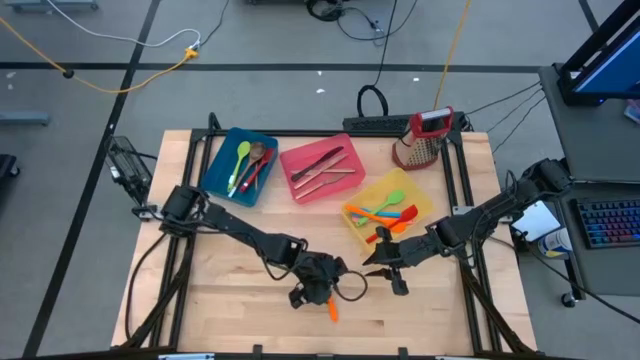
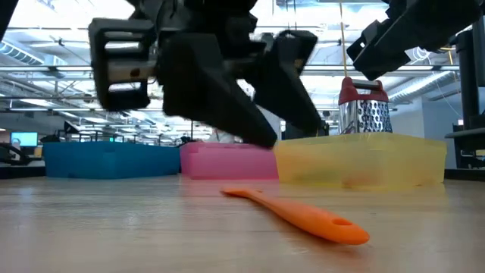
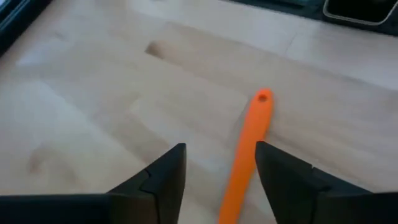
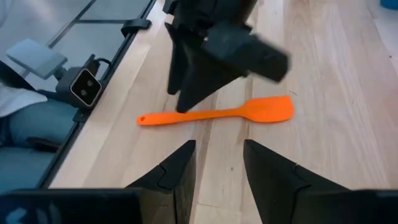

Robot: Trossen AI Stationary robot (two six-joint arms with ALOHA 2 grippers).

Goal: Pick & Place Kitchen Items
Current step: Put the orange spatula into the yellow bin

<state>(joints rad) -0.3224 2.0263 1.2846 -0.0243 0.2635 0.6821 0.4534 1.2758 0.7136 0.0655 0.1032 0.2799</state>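
Note:
An orange silicone spatula (image 1: pixel 332 308) lies flat on the wooden table near its near edge; in the low view the orange spatula (image 2: pixel 303 216) rests along its whole length. My left gripper (image 1: pixel 318 284) hovers just above it, open, and in the left wrist view the left gripper (image 3: pixel 221 149) has the spatula's handle (image 3: pixel 249 134) showing between its fingers without touch. My right gripper (image 1: pixel 385 265) waits open a little to the right, near the yellow bin; the right gripper (image 4: pixel 219 146) faces the spatula (image 4: pixel 217 114). More utensils lie in the three bins.
Across the far half of the table stand a blue bin (image 1: pixel 240 165), a pink bin (image 1: pixel 322 172) and a yellow bin (image 1: pixel 385 205), each holding utensils. A red-topped metal grater (image 1: pixel 425 138) stands at the far right. Bare wood (image 1: pixel 220 300) stretches left of the spatula.

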